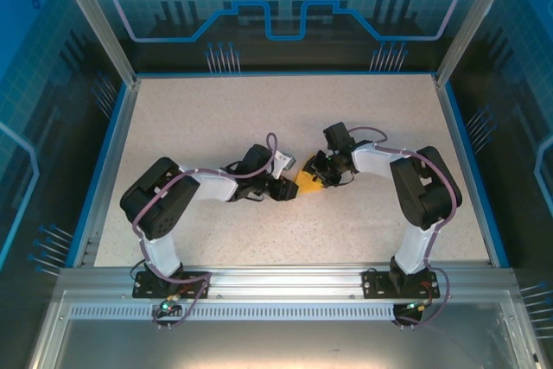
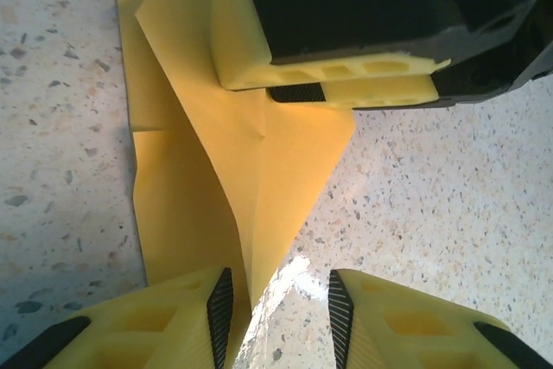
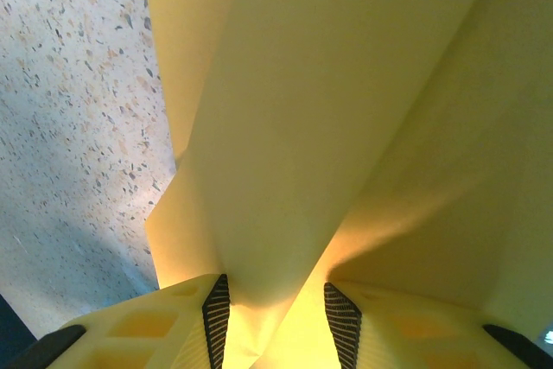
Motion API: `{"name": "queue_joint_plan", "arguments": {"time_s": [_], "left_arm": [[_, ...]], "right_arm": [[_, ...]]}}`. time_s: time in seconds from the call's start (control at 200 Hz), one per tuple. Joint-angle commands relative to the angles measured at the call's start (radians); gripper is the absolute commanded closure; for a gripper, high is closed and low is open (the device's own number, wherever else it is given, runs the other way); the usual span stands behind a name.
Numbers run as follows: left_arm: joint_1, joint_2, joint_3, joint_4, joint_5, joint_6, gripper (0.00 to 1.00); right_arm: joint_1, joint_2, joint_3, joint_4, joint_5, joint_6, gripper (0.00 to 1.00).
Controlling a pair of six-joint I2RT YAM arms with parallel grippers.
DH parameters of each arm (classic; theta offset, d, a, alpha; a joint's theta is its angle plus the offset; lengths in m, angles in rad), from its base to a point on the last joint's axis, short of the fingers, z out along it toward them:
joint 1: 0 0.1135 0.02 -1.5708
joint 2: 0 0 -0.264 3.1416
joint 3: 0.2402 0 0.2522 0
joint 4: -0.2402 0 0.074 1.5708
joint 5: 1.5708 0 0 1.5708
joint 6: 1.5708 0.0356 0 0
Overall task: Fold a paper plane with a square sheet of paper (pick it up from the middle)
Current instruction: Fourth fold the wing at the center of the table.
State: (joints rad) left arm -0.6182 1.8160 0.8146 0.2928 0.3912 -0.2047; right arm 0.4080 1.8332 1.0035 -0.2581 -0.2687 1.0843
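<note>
The square sheet of paper [image 1: 307,184] is orange-yellow and partly folded, lying mid-table between the two grippers. In the left wrist view the paper [image 2: 259,179] shows a pointed flap and a raised crease. That crease runs into my left gripper [image 2: 281,321], whose jaws stand apart. The crease lies by the left pad, and bare table shows by the right pad. My right gripper [image 2: 259,84] rests on the paper's far part. In the right wrist view the paper [image 3: 328,110] bulges up between the right gripper [image 3: 276,326], whose jaws also stand apart. Seen from above, the left gripper [image 1: 292,186] and right gripper [image 1: 320,175] almost meet.
The speckled tabletop [image 1: 259,118] has a blue rim on its left, right and far sides. A metal rail [image 1: 285,283] carrying both arm bases runs along the near edge. Slanted frame posts [image 1: 95,19] rise at the back corners.
</note>
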Motion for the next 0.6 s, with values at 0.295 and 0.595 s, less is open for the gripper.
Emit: {"name": "queue_joint_plan", "arguments": {"time_s": [0.295, 0.595], "left_arm": [[-0.007, 0.034, 0.024, 0.020, -0.047, 0.074, 0.68], [-0.006, 0.044, 0.028, 0.030, -0.048, 0.072, 0.79]], "right_arm": [[0.003, 0.089, -0.050, -0.182, 0.117, -0.004, 0.59], [0.002, 0.071, -0.025, -0.188, 0.112, -0.037, 0.59]]}}
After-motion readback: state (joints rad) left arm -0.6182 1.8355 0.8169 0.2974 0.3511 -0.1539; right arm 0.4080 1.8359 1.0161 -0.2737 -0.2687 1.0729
